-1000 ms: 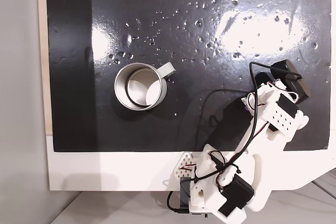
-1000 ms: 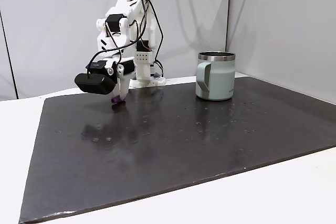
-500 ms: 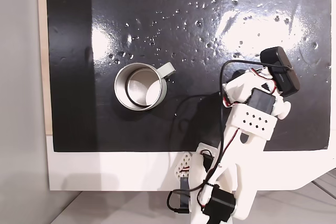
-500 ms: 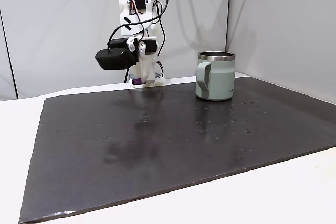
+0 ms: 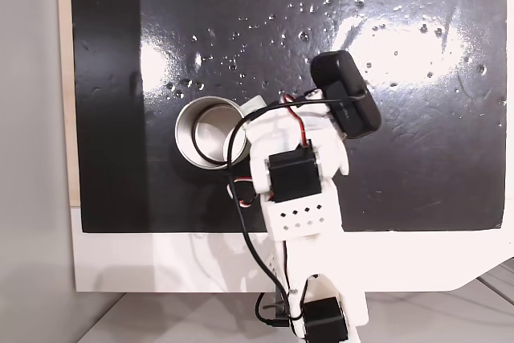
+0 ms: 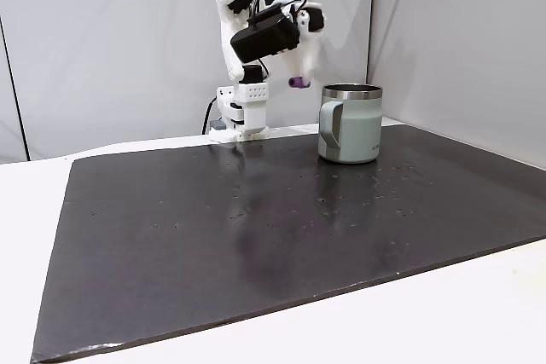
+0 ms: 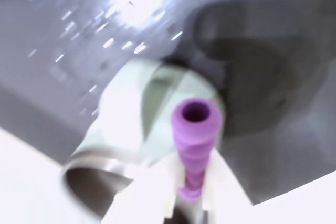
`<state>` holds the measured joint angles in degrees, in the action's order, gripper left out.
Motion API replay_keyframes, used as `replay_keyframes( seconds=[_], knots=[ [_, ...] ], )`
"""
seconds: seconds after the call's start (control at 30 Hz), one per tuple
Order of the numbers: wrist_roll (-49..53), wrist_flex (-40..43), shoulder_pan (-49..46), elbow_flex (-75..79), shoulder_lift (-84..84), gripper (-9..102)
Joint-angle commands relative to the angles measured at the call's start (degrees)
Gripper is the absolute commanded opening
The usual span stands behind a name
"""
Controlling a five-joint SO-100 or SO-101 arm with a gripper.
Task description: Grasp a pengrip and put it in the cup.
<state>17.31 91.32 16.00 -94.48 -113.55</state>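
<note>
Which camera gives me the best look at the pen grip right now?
The wrist view: the purple pen grip sits large and central, clamped between the white fingers, above the cup. The side fixed view shows it as a small purple tip beside the cup's rim. In the top-down fixed view I cannot make it out.

I see a glossy black mat (image 5: pixel 241 30) speckled with small droplets, lying on my white table (image 6: pixel 478 313), pale walls (image 6: pixel 102 40) behind
</note>
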Motion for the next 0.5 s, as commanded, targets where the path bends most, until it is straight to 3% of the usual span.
replay_keyframes(
  seconds=[0.0,0.2,0.47],
  knots=[
    [-5.80,2.02,4.57,9.93,1.49,0],
    [-16.52,3.34,9.76,23.29,9.14,0],
    [-18.19,2.99,14.77,24.79,13.80,0]
  ],
)
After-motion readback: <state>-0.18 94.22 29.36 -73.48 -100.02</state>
